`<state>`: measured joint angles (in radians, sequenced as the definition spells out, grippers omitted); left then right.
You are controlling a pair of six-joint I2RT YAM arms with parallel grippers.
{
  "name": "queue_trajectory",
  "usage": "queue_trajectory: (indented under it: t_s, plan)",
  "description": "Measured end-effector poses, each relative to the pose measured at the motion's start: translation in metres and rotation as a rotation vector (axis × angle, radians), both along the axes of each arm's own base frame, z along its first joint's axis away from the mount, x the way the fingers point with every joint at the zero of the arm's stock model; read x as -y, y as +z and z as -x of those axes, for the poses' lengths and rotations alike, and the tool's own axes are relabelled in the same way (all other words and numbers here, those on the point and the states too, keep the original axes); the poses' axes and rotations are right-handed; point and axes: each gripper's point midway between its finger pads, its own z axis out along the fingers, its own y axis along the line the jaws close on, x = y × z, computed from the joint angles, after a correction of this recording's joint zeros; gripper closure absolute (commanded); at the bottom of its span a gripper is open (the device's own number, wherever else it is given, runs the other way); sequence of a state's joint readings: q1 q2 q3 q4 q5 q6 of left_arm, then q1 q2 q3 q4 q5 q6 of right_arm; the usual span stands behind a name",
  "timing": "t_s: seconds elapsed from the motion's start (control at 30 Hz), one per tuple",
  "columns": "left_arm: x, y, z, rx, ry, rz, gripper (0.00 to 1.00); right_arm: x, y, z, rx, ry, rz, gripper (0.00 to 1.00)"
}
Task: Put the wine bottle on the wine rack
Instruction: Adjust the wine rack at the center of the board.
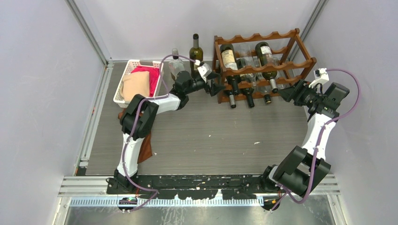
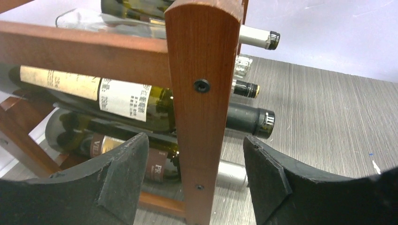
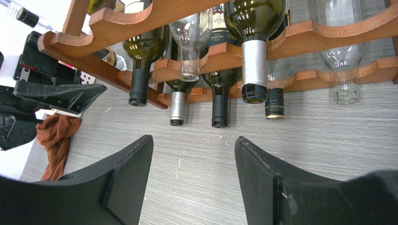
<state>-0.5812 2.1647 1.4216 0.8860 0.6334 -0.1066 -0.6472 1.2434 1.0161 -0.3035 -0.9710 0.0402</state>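
Wine rack (image 1: 287,65): reddish wood, upper centre-right of the top view, holding several bottles (image 1: 228,57) lying down.
Wine bottle (image 1: 195,50): dark, upright, just left of the rack, unheld.
Left gripper (image 2: 195,145): jaws wide apart, either side of the rack's corner post (image 2: 202,70), clasping nothing.
Right gripper (image 3: 192,145): wide open, empty, near the rack's right end.

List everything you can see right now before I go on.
wine rack: one, reddish-brown, far side of table
racked bottles: at least seven, dark and clear, lying on the rack
green bottle: one, dark green, upright left of the rack
clear bottle: one, clear glass, upright beside the basket
basket: one, white, far left, holding pink and beige items
cloth: one, brown, by left arm
table: one, grey
left hand: black, open, astride a rack post
right hand: black, open, facing bottle necks
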Motion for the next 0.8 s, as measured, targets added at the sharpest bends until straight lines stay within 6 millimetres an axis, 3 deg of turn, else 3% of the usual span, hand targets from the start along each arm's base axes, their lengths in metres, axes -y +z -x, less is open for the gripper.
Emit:
queue_trajectory:
  t_s: [0.17, 0.33, 0.47, 0.8]
  plan:
    - [0.012, 0.003, 0.003, -0.002, -0.031, 0.011, 0.47, 0.000, 0.000, 0.000, 0.001, 0.001, 0.003, 0.30]
    - [0.014, 0.003, 0.002, -0.006, -0.027, 0.013, 0.80, 0.000, 0.000, 0.000, 0.002, 0.003, 0.006, 0.30]
    - [0.012, 0.002, 0.003, -0.002, -0.030, 0.011, 0.98, 0.000, -0.001, 0.000, 0.003, 0.005, 0.010, 0.30]
    - [-0.004, 0.001, 0.024, -0.021, -0.018, -0.007, 1.00, -0.003, -0.001, 0.002, 0.003, 0.021, 0.004, 0.30]
